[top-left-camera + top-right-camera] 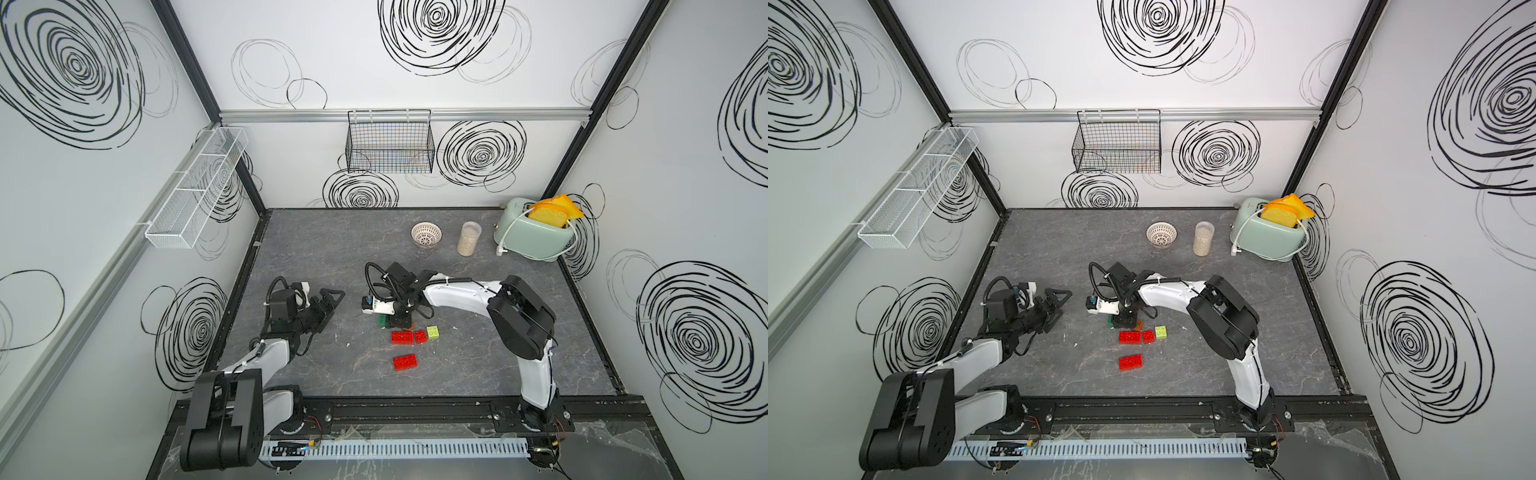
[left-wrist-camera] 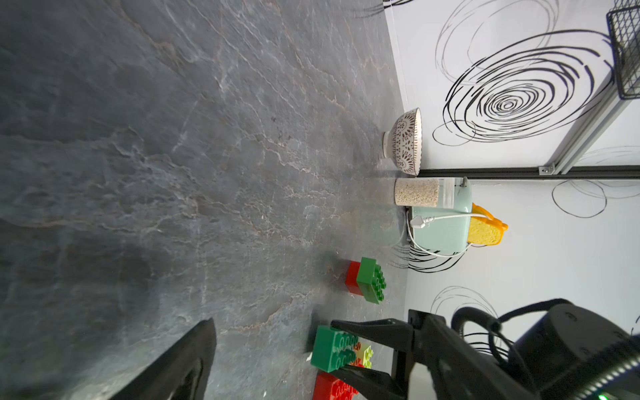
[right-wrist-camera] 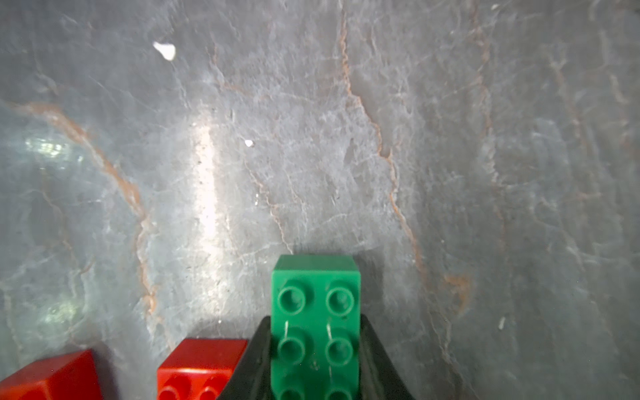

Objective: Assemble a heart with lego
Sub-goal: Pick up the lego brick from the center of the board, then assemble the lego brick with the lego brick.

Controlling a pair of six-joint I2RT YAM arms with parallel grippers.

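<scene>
R hand (image 3: 315,360) clenched on long green brick (image 3: 316,294), low over grey surface (image 1: 332,249), just behind row of red bricks (image 1: 402,337) + lime brick (image 1: 433,332), lone red brick (image 1: 405,362) nearer front, L hand (image 1: 328,307) spread wide, empty, well apart.

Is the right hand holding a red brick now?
No, in the right wrist view the right hand is shut on a green brick, held between its two black fingers.
</scene>
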